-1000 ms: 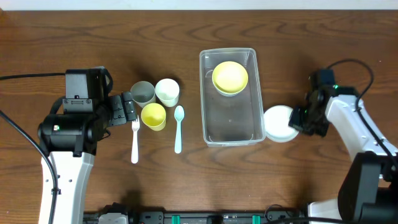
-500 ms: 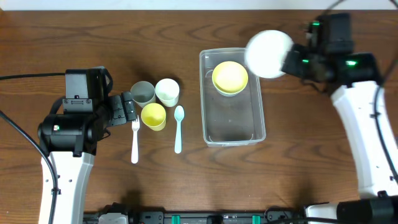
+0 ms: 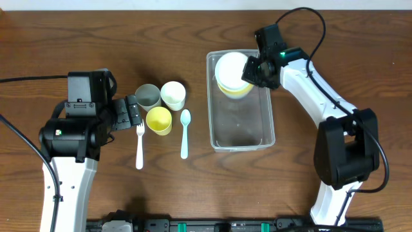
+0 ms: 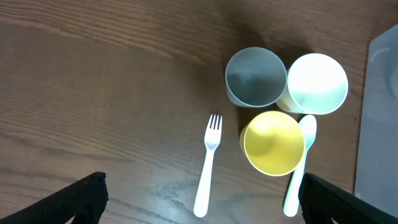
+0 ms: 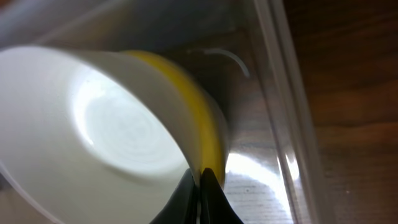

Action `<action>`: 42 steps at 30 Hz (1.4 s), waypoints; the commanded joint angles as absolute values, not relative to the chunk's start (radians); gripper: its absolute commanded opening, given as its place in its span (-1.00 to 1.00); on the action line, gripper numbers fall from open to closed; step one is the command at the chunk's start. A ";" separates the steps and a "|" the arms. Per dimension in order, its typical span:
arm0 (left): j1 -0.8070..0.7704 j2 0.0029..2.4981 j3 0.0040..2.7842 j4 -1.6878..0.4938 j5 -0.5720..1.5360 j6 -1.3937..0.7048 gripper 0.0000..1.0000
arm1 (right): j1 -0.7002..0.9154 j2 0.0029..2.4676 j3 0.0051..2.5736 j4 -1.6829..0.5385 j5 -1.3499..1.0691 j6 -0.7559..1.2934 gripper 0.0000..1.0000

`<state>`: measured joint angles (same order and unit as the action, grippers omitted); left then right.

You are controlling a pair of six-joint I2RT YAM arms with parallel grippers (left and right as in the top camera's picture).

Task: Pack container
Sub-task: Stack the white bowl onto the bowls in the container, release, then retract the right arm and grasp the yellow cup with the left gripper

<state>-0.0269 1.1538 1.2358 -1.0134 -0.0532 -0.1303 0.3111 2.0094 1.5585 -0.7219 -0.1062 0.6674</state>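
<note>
Overhead: the container (image 3: 241, 125) sits mid-surface. The right gripper (image 3: 252, 71) holds a white bowl (image 3: 230, 66) against the yellow bowl (image 3: 237, 91) at the container's far end.
Left wrist: the left gripper (image 4: 204, 193) is spread wide above a fork (image 4: 210, 149).
Right wrist: the gripper is clamped on the white bowl's rim.

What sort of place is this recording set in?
Likely a lab robot bench, not a kitchen: wooden table, two cabled arms, plastic cups, fork and spoon staged beside a clear container.

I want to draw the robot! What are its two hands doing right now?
Left gripper: open, holding nothing.
Right gripper: closed on the white bowl's rim.
</note>
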 commanded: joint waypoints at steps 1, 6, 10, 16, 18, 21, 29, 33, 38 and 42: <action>-0.022 1.150 1.253 -1.013 -0.065 -0.125 0.96 | 0.309 2.003 1.563 -0.721 -0.128 0.646 -0.98; -0.022 1.150 1.253 -1.013 -0.065 -0.125 0.96 | 0.308 1.993 1.592 -0.731 -0.211 0.583 -0.51; -0.022 1.150 1.253 -1.013 -0.065 -0.125 0.96 | 0.305 1.939 1.644 -0.772 -0.211 0.554 -0.42; -0.022 1.150 1.253 -1.013 -0.065 -0.125 0.96 | 0.256 1.784 1.742 -0.934 -0.063 0.544 -0.06; -0.022 1.150 1.253 -1.013 -0.065 -0.125 0.96 | 0.199 1.717 1.754 -1.000 0.001 0.544 0.09; -0.022 1.150 1.253 -1.013 -0.065 -0.125 0.96 | 0.067 1.636 1.754 -1.082 0.019 0.535 0.17; -0.022 1.150 1.253 -1.013 -0.065 -0.125 0.96 | -0.271 1.612 1.719 -1.244 -0.044 0.431 0.29; -0.022 1.150 1.253 -0.915 -0.064 -0.143 0.96 | -0.321 1.612 1.628 -1.215 -0.025 0.433 0.48; -0.022 1.150 1.253 -0.900 -0.064 -0.144 0.96 | -0.345 1.612 1.455 -1.111 -0.027 0.433 0.98; -0.022 1.150 1.253 -0.900 -0.053 -0.144 0.96 | -0.353 1.612 1.354 -1.058 -0.027 0.433 0.99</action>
<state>-0.0269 1.1538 1.2373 -0.9005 -0.0528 -0.1345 -0.3401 1.6104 1.4021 -1.0744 -0.0265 0.4431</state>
